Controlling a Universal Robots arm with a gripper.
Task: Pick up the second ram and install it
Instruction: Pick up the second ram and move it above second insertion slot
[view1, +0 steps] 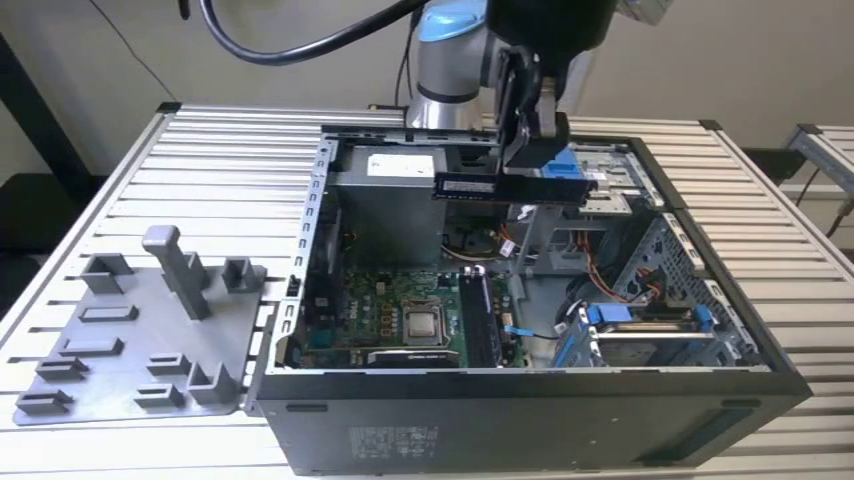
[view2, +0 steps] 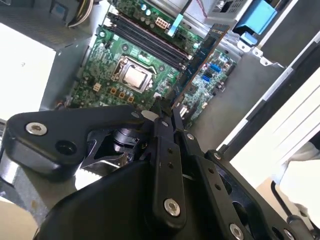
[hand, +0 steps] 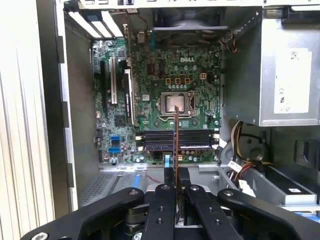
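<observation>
Holding the second ram (view1: 514, 187) tight between its two fingers, the gripper (view1: 530, 168) hangs over the open computer case (view1: 534, 420). The ram is up in the air, well above the green board (view1: 387, 330) on the case floor, and touches nothing but the fingers.

The exterior view shows the ram's flat side: a long dark strip lying level, sticking out past the gripper on both sides. It also shows a grey tray (view1: 134, 350) lying on the ribbed table (view1: 120, 180), just beside the case on the exterior view's left.

In the first wrist view the ram (hand: 176, 145) is seen from its thin edge. It looks like a skinny line running out from the gripper (hand: 176, 187), across the long dark slots (hand: 150, 140) and up to the silver chip (hand: 175, 103).

In the second wrist view the ram (view2: 199, 62) slants away from the black fingers (view2: 162, 150) and you can see more of its side.

Counting: one arm (view1: 447, 70), one gripper, two fingers, one ram in the grip, one silver chip, one case, one grey tray with one tall post (view1: 171, 265). I cannot count the slots for sure.

The arm comes down from above the far side of the case, and the gripper points straight down into it.
</observation>
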